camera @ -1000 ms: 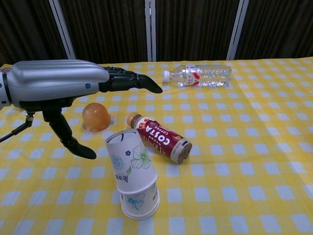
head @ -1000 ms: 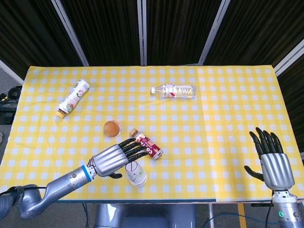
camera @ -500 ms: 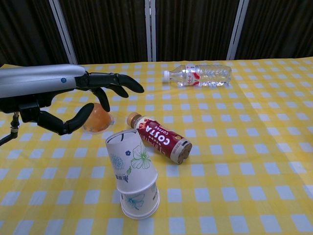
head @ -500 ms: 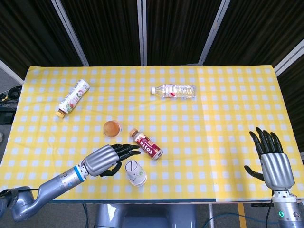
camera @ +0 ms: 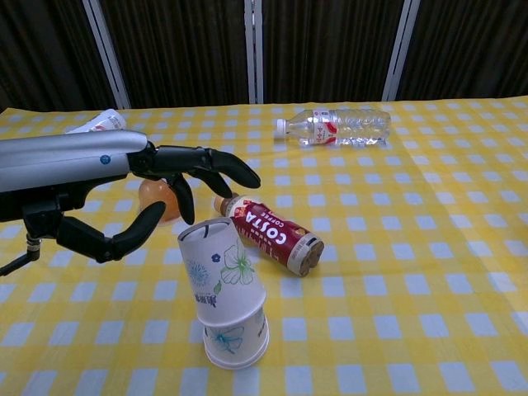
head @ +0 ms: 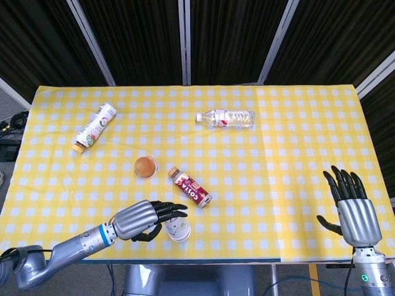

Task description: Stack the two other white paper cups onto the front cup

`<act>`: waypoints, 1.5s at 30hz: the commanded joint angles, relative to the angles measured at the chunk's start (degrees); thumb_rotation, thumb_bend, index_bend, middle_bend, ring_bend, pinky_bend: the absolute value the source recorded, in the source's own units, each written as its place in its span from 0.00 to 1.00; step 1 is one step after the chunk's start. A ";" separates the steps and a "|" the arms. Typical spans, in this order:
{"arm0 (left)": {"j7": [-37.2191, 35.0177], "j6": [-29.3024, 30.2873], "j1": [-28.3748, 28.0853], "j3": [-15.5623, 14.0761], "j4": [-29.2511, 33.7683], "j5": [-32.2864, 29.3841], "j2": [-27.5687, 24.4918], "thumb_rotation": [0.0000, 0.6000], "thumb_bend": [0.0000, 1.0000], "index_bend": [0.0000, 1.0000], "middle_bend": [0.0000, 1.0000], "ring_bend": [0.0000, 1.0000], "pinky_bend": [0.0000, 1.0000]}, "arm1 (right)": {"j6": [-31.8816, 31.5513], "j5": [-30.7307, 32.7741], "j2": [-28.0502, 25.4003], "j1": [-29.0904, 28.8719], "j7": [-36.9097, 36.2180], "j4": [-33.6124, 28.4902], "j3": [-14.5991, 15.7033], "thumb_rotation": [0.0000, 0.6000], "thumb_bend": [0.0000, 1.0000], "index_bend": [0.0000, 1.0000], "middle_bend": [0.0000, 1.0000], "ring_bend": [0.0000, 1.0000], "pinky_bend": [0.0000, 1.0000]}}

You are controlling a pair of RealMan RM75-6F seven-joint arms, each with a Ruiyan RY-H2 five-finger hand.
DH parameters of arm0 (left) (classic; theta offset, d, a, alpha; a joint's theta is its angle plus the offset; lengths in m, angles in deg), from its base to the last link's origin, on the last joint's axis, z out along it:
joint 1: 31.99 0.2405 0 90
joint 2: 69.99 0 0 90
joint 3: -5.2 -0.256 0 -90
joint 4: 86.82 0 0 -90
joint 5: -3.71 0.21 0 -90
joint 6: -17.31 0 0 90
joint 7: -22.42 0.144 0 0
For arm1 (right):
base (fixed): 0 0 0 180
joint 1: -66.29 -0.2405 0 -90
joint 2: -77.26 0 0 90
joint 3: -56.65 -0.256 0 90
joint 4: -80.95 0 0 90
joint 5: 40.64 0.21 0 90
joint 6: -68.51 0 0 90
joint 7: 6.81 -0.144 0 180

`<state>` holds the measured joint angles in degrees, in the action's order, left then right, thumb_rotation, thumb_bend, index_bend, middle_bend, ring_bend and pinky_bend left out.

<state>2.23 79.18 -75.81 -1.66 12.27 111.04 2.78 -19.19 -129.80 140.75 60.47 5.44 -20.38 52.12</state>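
Observation:
A stack of white flower-printed paper cups stands near the table's front edge, mouths down. Its upper cup leans to the left on the bottom cup. My left hand hovers just left of the stack's top, holding nothing. Its fingers are spread and bent over the cup, with the thumb underneath at the left. I cannot tell whether a fingertip touches the cup. My right hand stays open at the front right corner, seen only in the head view.
A brown Costa coffee bottle lies just behind the cups. An orange jelly cup sits behind my left hand. A clear water bottle lies at the back. A pink-labelled bottle lies far left.
My left hand has drawn back toward the front edge beside the cup stack, its thumb swinging up under the bent fingers. The cups and right hand have not moved.

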 commanded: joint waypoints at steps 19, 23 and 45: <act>1.49 -2.93 -1.43 -2.17 0.16 0.83 2.23 1.00 0.86 0.12 0.06 0.15 0.32 | 0.58 0.01 0.25 -0.09 0.45 0.11 0.12 1.00 0.00 0.00 0.00 0.00 0.00; 2.61 -4.13 -1.78 -2.41 -0.58 0.59 3.50 1.00 0.86 0.12 0.06 0.15 0.32 | 0.66 0.04 0.38 -0.12 0.68 0.15 0.10 1.00 0.00 0.00 0.00 0.00 0.00; 7.29 -1.96 -1.69 -0.53 -2.16 -1.04 4.59 1.00 0.85 0.12 0.06 0.15 0.22 | 0.88 0.08 0.58 -0.12 1.05 0.35 0.15 1.00 0.00 0.00 0.00 0.00 0.00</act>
<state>8.84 76.31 -77.86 -2.77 10.54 110.14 7.91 -18.30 -129.72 141.34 60.35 6.49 -20.03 52.27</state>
